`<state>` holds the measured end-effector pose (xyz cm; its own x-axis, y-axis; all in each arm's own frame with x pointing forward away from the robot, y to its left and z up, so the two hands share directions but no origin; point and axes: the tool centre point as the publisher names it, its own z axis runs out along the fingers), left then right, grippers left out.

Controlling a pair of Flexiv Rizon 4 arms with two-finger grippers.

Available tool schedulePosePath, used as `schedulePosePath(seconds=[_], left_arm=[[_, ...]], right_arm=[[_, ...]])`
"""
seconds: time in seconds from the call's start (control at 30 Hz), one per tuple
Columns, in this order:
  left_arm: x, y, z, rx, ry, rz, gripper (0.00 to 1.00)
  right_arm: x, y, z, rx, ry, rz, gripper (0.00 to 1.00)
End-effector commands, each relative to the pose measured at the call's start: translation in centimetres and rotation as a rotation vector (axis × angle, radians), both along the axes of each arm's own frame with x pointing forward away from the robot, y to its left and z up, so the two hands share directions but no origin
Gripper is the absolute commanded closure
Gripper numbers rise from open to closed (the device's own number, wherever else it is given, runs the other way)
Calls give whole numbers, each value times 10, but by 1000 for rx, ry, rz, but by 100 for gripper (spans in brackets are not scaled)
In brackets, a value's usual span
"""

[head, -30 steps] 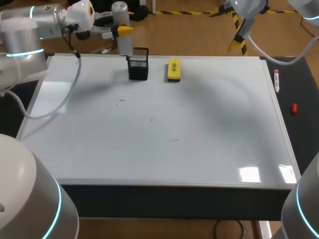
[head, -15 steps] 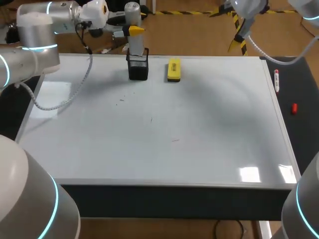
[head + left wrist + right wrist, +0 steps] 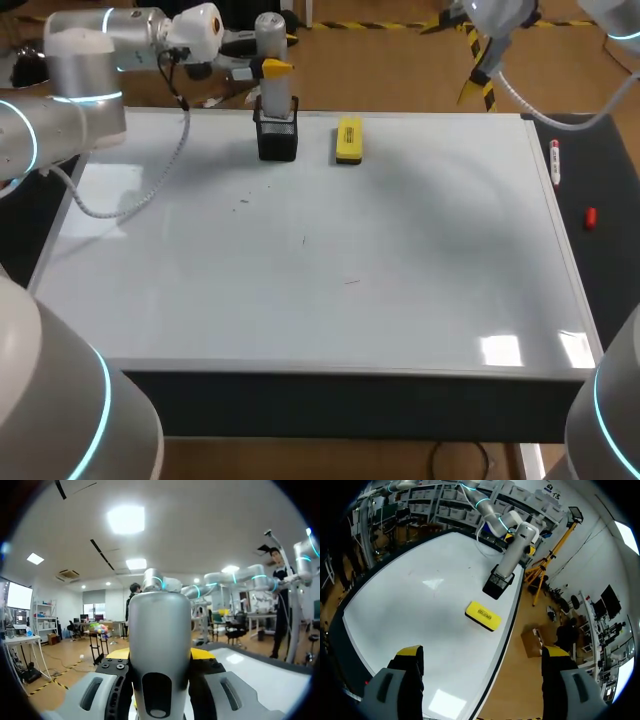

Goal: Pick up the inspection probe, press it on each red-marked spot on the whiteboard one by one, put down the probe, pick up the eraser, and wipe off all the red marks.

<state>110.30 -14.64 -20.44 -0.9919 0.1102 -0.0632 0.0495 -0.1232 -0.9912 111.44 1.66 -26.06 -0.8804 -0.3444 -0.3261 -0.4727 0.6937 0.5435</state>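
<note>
My left pincer [image 3: 263,68] grips the inspection probe [image 3: 277,104] from both sides. The probe stands upright with its foot in the black holder [image 3: 277,142], which keeps it graspable. Just right of it, the yellow eraser [image 3: 348,140] lies flat on the whiteboard [image 3: 400,250], handy for wiping. My right pincer [image 3: 482,652] hangs wide open and empty, well apart from both.

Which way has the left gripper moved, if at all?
Yes. The left gripper, holding the probe, shifted toward the eraser, from beside the black holder to over it.
</note>
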Motion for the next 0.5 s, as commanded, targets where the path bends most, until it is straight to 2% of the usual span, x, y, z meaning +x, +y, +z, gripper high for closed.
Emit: schedulePosePath(seconds=[0.03,0.5], left_arm=[[1,-1,-7,-1,2,3,100],[-1,-1,-37,-15,12,26,100]], right_arm=[[0,0,1,-5,1,1,0],[0,0,1,-5,1,1,0]])
